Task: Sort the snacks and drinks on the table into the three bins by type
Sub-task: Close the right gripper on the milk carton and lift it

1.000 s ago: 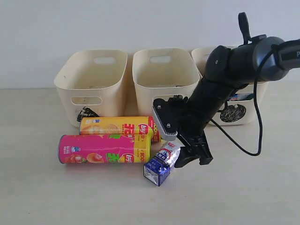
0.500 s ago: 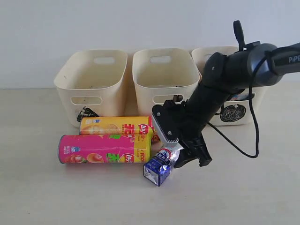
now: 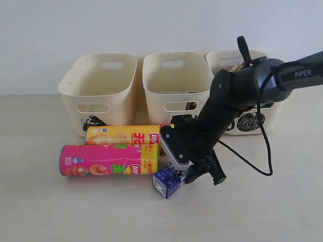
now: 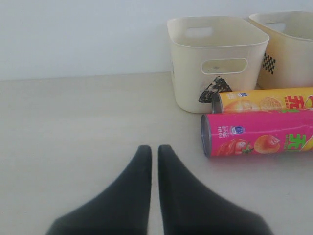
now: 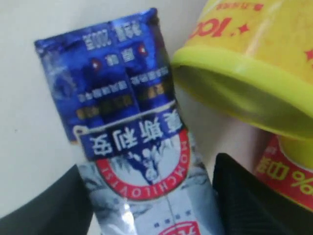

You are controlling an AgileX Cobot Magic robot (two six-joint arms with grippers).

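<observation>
A plain white wall (image 3: 50, 30) is standing behind the counter (image 3: 60, 212), which is showing a pale beige wood grain. Soft, even light is falling over both, leaving only faint shadows on the surface.

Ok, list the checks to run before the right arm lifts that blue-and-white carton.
1. Carton between the right jaws: ok, the blue-and-white carton sits between them.
2. Grip firm: cannot tell; the carton rests on the table, not yet lifted.
3. Clearance from the yellow tube: not ok, its lid end is right beside one jaw.
4. Clearance from the pink tube: cannot tell, its end lies close to the carton.
5. Left jaws out of the way: ok, shut over bare table.
6. Which of the bins takes drinks: cannot tell.
</observation>
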